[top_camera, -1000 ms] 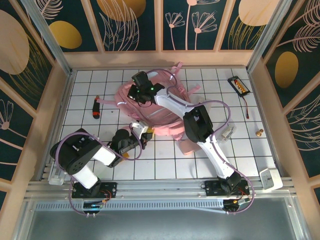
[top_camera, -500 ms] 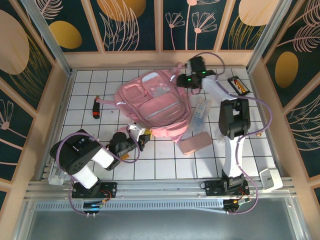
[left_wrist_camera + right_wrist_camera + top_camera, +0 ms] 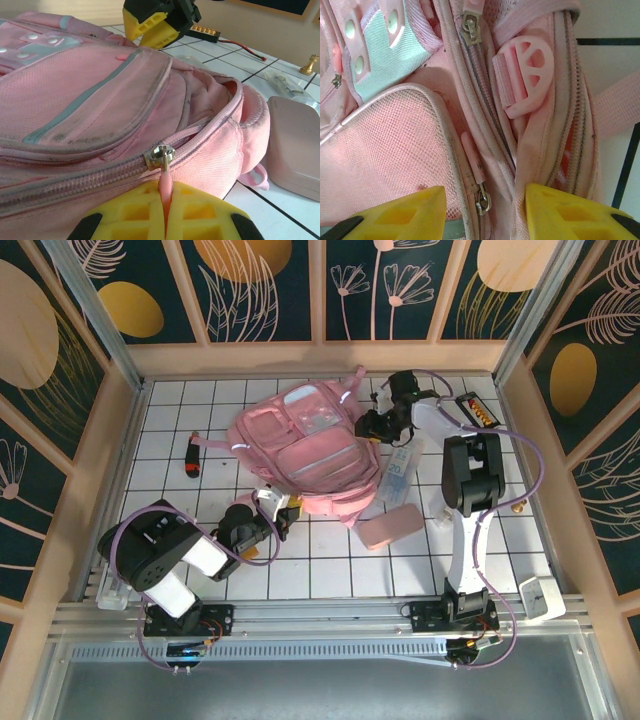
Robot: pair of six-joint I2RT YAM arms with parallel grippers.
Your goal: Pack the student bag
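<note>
**Student bag** (image 3: 300, 445): lies flat on the white gridded table (image 3: 200, 570), centre to far area, front pockets up. One strap reaches twd the back wall. In the left wrist view the zip gapes open at the bag's near right corner.

**Left gripper** (image 3: 165, 212): at the bag's near edge. Pads are pressed together on the pink zip pull (image 3: 164, 177), and the metal slider sits just above the pads. Grasp confirmed.

**Right gripper** (image 3: 485, 210): at the bag's far right side, pointing down onto it. Jaws stand apart, w/ the yellow fingers (image 3: 395, 212) either side of a zip seam. A small pink pull tab (image 3: 472, 167) lies btwn them, not pinched. Nothing held. A pink plastic buckle (image 3: 525, 75) sits just beyond. A mesh pocket (image 3: 385, 145) is left of the seam in that view.

**Other items on table:**
- Flat pink case (image 3: 392, 528): just beside the bag's near right corner. Cannot tell if it touches.
- Clear packet (image 3: 400, 465): btwn the bag and the right arm, just beside the bag.
- Black-and-red tool (image 3: 192, 455): left of the bag, near a strap end.
- Black block w/ red wire (image 3: 475, 410): far right corner.
- Small gold piece (image 3: 519, 505): right edge, well apart from the bag.
- White object (image 3: 540, 598): near right corner, type unclear.
</note>
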